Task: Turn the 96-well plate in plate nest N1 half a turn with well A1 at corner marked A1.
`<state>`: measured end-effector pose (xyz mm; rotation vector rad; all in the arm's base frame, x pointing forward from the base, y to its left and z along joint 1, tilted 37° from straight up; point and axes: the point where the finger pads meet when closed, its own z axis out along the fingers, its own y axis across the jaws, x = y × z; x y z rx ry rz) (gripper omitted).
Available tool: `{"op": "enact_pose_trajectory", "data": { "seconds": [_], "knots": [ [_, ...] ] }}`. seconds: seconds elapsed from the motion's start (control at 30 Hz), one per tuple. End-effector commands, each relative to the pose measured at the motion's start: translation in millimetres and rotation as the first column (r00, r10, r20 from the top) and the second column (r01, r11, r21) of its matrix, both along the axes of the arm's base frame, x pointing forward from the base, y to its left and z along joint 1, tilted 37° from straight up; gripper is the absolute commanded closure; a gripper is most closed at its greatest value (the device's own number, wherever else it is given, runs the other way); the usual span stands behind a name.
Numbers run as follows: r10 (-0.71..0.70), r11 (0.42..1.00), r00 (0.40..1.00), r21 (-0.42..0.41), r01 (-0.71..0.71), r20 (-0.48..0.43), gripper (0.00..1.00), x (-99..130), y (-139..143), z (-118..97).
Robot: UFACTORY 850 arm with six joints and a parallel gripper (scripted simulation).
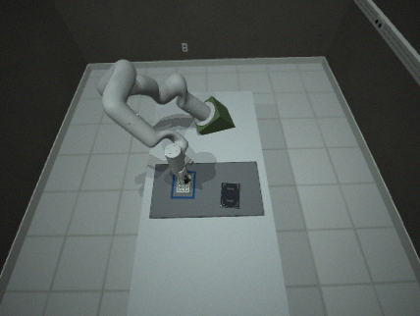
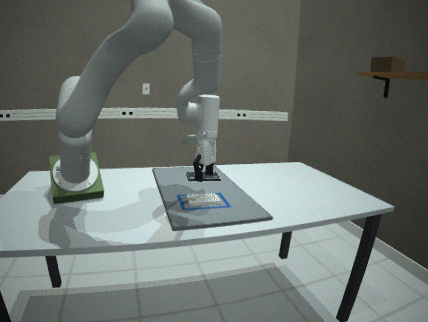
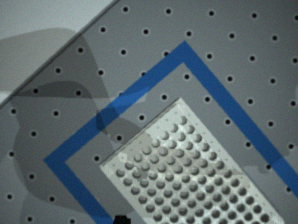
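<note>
My end effector (image 2: pixel 205 169) hangs above the grey perforated mat (image 2: pixel 250 210) on the white desk (image 2: pixel 310 192), fingers spread to full width w/ nothing between them. In the ext. view it sits clear above the mat surface, over the blue-framed nest; no contact w/ the plate. The 96-well plate (image 3: pixel 187 172) lies flat inside the blue-outlined plate nest N1 (image 3: pixel 150 80), on the left half of the mat in the top view. In the wrist view both plate and blue border appear turned diagonally across the picture, so my wrist is rotated relative to the nest edges. Approx. 2 corners of the plate and 3 of its sides are visible there; the rest runs off the picture edge. The visible corner at the left looks slightly clipped, but I cannot tell for certain whether that is the cut-off A1 corner. No A1 marking readable in any view. A 2nd, dark fixture (image 1: pixel 230 194) sits on the same mat, well apart from the nest. My arm stands on a green base block (image 2: pixel 75 194) at the desk's far end.
</note>
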<state>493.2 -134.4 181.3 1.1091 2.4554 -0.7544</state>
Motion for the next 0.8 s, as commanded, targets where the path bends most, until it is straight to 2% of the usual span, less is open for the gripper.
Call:
{"op": "enact_pose_trajectory", "data": {
  "seconds": [0.0, 0.2, 0.27, 0.37, 0.57, 0.77],
  "knots": [
    [-0.120, 0.993, 0.987, 0.013, 0.120, 0.103, 0.00, 0.7, 0.3, 0.6],
    [-0.277, 0.961, 0.937, 0.056, 0.271, 0.215, 0.00, 0.7, 0.3, 0.6],
    [-0.277, 0.961, 0.937, 0.056, 0.271, 0.215, 0.00, 0.7, 0.3, 0.6],
    [-0.352, 0.936, 0.897, 0.084, 0.343, 0.267, 0.00, 0.7, 0.3, 0.7],
    [-0.493, 0.868, 0.792, 0.150, 0.472, 0.360, 0.00, 0.7, 0.3, 0.6],
    [-0.616, 0.781, 0.656, 0.230, 0.581, 0.436, 0.00, 0.7, 0.3, 0.6]
  ]
}}
